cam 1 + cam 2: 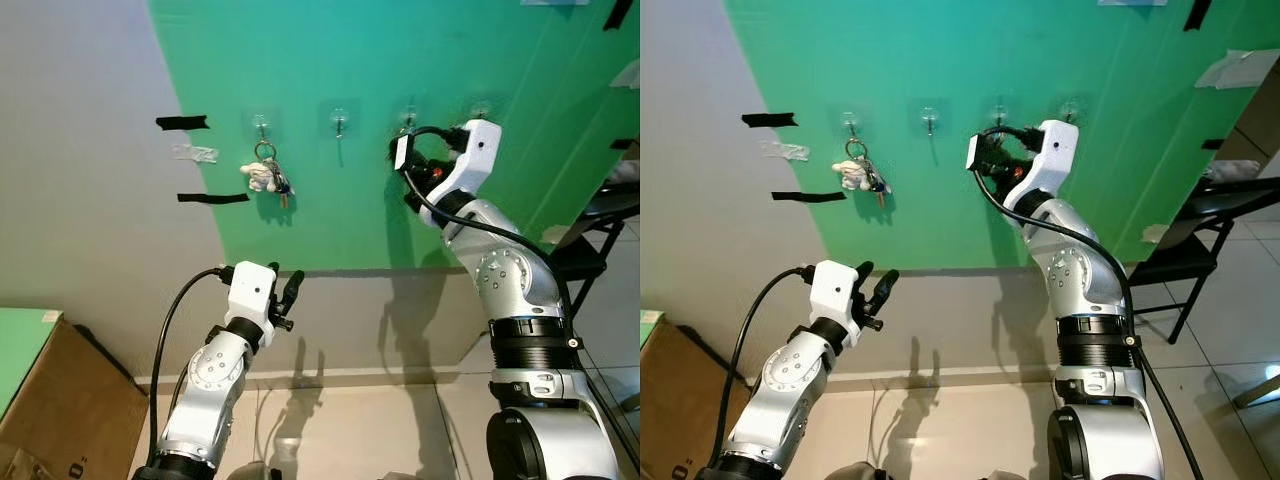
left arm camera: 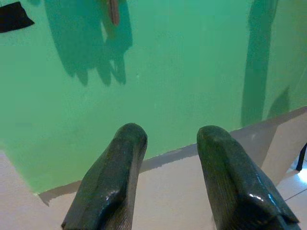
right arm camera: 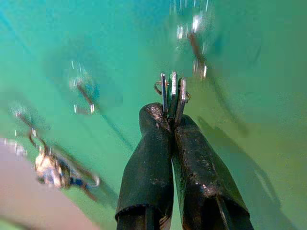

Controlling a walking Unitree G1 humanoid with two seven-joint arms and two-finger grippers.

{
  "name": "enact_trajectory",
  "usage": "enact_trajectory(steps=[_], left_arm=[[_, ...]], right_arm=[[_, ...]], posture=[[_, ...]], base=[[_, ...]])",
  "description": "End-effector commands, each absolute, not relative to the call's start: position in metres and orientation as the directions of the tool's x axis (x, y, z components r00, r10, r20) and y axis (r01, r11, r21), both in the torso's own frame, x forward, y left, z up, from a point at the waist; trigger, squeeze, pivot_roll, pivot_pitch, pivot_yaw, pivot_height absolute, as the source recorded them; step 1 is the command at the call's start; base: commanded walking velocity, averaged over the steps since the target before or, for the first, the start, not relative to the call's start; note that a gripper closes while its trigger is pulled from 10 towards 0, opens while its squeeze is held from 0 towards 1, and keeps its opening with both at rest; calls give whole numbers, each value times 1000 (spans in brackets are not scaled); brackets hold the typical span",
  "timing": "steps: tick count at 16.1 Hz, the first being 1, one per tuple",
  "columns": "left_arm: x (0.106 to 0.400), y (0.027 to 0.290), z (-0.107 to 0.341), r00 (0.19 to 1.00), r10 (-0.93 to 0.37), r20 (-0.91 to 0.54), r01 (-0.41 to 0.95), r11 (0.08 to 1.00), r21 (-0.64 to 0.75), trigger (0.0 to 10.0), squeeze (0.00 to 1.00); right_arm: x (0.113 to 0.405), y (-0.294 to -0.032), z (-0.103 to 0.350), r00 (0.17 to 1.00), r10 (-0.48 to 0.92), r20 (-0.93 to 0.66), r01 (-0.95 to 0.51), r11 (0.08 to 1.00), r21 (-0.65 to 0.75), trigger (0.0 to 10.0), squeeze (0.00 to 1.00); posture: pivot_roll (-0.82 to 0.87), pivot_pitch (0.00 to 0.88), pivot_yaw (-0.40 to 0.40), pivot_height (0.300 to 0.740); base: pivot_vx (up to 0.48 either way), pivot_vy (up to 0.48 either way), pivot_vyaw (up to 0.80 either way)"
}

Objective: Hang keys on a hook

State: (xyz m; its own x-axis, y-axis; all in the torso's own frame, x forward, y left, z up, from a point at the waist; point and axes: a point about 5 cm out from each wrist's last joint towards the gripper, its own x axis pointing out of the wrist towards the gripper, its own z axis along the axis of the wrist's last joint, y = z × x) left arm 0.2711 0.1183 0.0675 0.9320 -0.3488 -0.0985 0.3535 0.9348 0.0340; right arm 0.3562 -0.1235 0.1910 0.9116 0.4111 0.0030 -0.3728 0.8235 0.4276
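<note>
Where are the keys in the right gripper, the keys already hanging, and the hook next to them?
Keys in right gripper (image 3: 172, 93), right wrist view, on the metal blades above the fingertips.
Hanging keys (image 1: 268, 177), left eye view, on the white fob under the ring.
Free hook (image 1: 340, 124), left eye view, on its metal stem.

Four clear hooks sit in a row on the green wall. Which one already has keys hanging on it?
The leftmost hook, nearest the black tape strips. A key bunch with a white fob hangs from it; the other three are bare. The right gripper holds a second set of keys.

Keys hang on the leftmost of four wall hooks.
</note>
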Motion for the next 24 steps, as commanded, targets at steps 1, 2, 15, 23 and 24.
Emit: enact_trajectory(steps=[1, 2, 15, 23, 24], left_arm=[[271, 119, 66, 931, -348, -108, 353, 935, 35, 10000, 0], [272, 119, 65, 932, -345, -110, 351, 936, 33, 10000, 0], [271, 112, 70, 928, -361, -92, 366, 930, 45, 10000, 0], [268, 112, 70, 924, -370, -94, 376, 925, 55, 10000, 0], [268, 112, 70, 924, -371, -95, 377, 925, 55, 10000, 0]], right_arm=[[353, -120, 178, 895, 442, -60, -372, 814, 447, 0, 0], [349, -117, 170, 884, 458, -91, -370, 806, 462, 0, 0], [342, -112, 223, 848, 503, 165, -526, 836, 157, 0, 0], [351, -127, 218, 888, 431, 159, -457, 863, 214, 0, 0], [353, -131, 216, 898, 414, 151, -438, 872, 218, 0, 0]], posture=[[-136, 0, -6, 722], [-137, 0, -8, 722], [-138, 0, -6, 722], [-134, 0, -4, 722], [-133, 0, -4, 722]], base=[[0, 0, 0], [0, 0, 0], [0, 0, 0], [0, 0, 0], [0, 0, 0]])
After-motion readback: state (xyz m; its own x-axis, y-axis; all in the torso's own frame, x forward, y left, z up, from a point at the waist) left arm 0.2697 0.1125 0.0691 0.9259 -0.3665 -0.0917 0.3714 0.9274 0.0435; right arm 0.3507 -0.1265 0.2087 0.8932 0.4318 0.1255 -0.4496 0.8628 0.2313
